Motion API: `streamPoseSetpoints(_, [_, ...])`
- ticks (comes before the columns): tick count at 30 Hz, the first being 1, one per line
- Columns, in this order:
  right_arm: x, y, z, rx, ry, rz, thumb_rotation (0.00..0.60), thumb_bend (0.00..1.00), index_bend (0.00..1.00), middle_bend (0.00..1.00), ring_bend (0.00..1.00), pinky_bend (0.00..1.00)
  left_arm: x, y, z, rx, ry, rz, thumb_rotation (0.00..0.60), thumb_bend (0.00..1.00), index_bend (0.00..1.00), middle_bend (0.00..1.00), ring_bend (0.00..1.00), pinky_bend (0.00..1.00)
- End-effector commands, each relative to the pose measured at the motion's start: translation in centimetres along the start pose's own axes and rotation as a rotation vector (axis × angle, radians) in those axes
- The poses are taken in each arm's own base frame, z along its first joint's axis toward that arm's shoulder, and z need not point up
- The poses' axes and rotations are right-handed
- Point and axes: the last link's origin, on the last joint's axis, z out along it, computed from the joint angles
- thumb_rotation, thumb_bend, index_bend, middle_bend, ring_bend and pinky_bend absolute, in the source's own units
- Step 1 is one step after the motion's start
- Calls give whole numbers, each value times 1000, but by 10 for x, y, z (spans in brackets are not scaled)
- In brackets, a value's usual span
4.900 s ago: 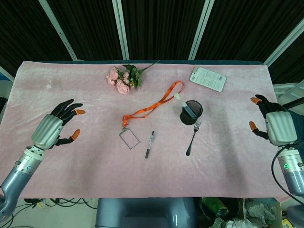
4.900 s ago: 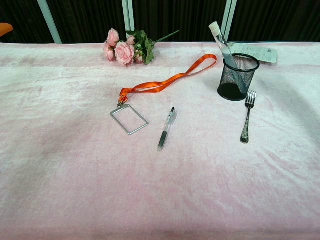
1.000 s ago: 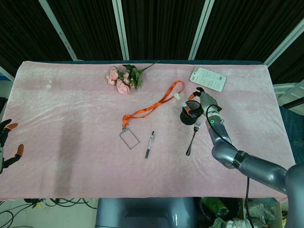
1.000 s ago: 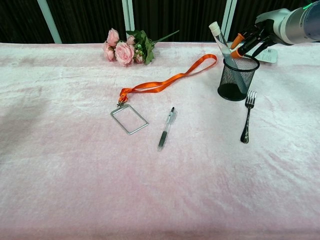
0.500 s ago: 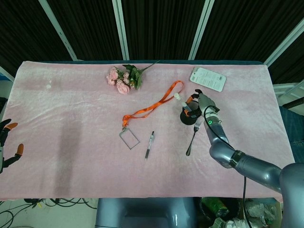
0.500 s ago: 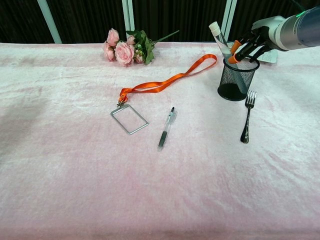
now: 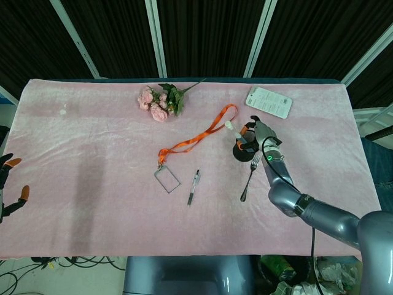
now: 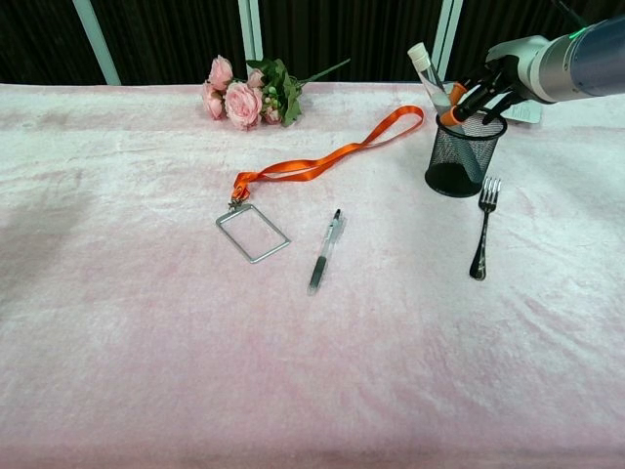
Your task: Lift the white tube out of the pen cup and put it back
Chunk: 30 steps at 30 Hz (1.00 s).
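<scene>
The white tube (image 8: 428, 74) leans to the left in the black mesh pen cup (image 8: 462, 156), its cap sticking well above the rim. In the head view the tube (image 7: 233, 131) and the cup (image 7: 247, 150) sit right of the table's centre. My right hand (image 8: 491, 86) hovers over the cup's rim, its orange fingertips (image 8: 455, 96) right at the tube just above the rim; whether they pinch it is unclear. The same hand (image 7: 256, 132) shows above the cup in the head view. At the far left edge my left hand (image 7: 8, 187) holds nothing, fingers apart.
A fork (image 8: 480, 232) lies just in front of the cup. A pen (image 8: 325, 250) and an orange lanyard (image 8: 332, 153) with a clear badge holder (image 8: 253, 232) lie mid-table. Pink flowers (image 8: 246, 96) and a white packet (image 7: 269, 102) are at the back.
My right hand has come in from the far right and down over the cup's rim, bringing its fingertips to the tube. The tube and cup have not moved.
</scene>
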Motion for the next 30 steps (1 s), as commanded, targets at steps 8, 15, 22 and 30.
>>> streamPoseSetpoints(8, [-3,0,2,8,-9,-6,600,237,529,54,117,193,1,-1,0,8,1,0,600,387,180,115,0,69])
streamPoseSetpoints(15, [-2,0,3,13,-4,-9,600,267,561,54,118,193,2,-2,0,9,-1,-4,600,387,179,114,3,69])
streamPoseSetpoints(22, [6,0,2,32,11,6,600,298,593,54,119,193,1,-2,0,11,-13,-8,600,387,178,113,5,69])
streamPoseSetpoints(30, [14,4,-3,69,15,-52,600,338,606,54,119,193,1,-2,-1,12,-26,-10,600,387,177,111,5,70])
